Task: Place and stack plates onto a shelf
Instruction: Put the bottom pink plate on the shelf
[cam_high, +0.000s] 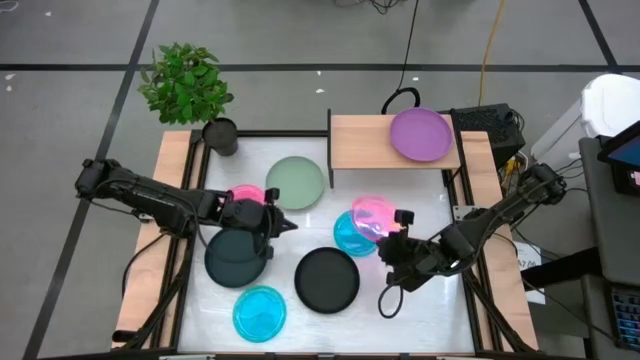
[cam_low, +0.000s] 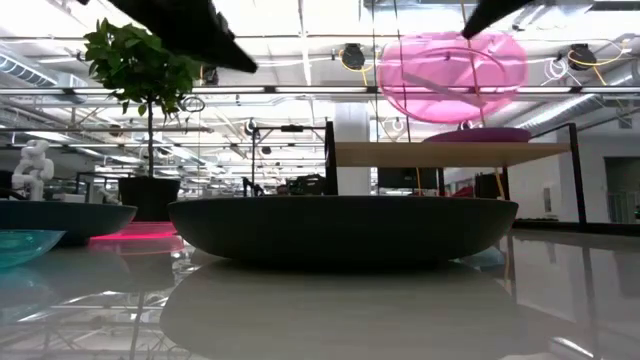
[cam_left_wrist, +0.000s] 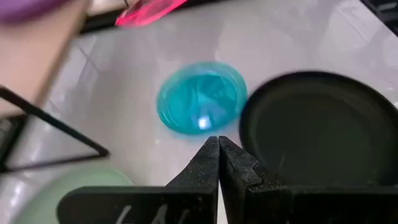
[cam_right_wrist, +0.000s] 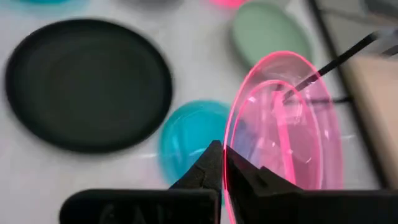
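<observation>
Nearest to me on the table (cam_high: 420, 315) I see a cyan plate (cam_high: 259, 311) lying flat, and just beside it a black plate (cam_high: 326, 279). A second black plate (cam_high: 237, 256) lies to the left of it.

Above that second black plate I have the left gripper (cam_high: 284, 225); its fingers are pressed together and hold nothing. A pink plate (cam_high: 247, 195) lies partly under this arm, so I see only a piece of it.

On the other side, the right gripper (cam_high: 392, 238) is clamped on the rim of another pink plate (cam_high: 372, 217). This plate is tilted and lifted off the table, above a second cyan plate (cam_high: 349, 234) that lies flat below it. From the low camera the lifted plate seems higher than the shelf board, though I cannot be sure of that.

Farther away a pale green plate (cam_high: 295, 183) rests on the table just beside the shelf (cam_high: 360, 145). On the shelf a purple plate (cam_high: 420, 134) lies alone, toward its right end.
</observation>
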